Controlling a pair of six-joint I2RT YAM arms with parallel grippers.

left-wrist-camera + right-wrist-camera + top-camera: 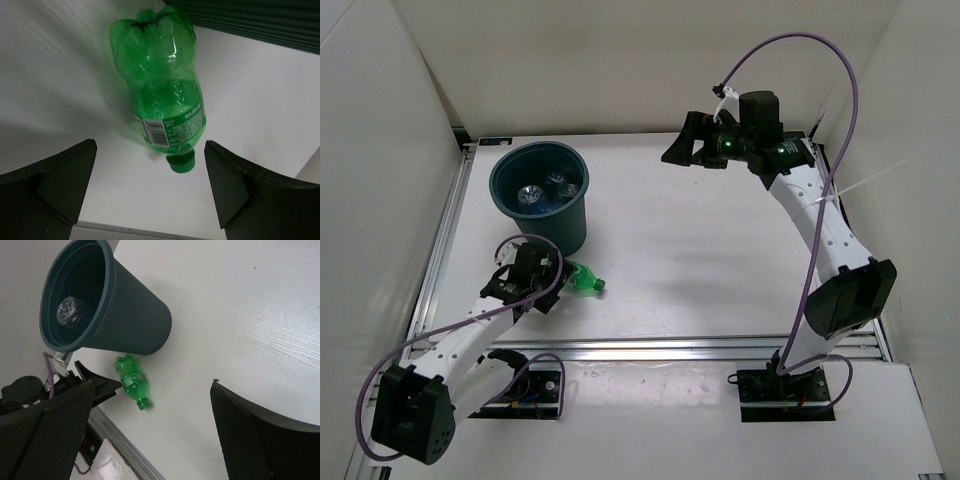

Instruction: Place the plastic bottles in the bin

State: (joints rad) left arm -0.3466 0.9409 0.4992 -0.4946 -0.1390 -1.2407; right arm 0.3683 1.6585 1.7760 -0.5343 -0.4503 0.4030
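The green bottle (pixel 586 281) lies on its side on the white table, just in front of the base of the dark teal bin (pixel 570 222). In the left wrist view the green bottle (pixel 165 90) points its cap toward the camera. My left gripper (pixel 150 187) is open and empty, its fingers either side of the cap and just short of it; it also shows from above (pixel 556 285). Clear bottles (pixel 532 197) lie inside the bin, and one clear bottle (pixel 72 311) shows in the right wrist view. My right gripper (pixel 682 152) is open and empty, held high at the back.
The bin wall (pixel 260 22) stands right behind the green bottle. A metal rail (pixel 720 347) runs along the table's near edge. White walls enclose the table on the left, back and right.
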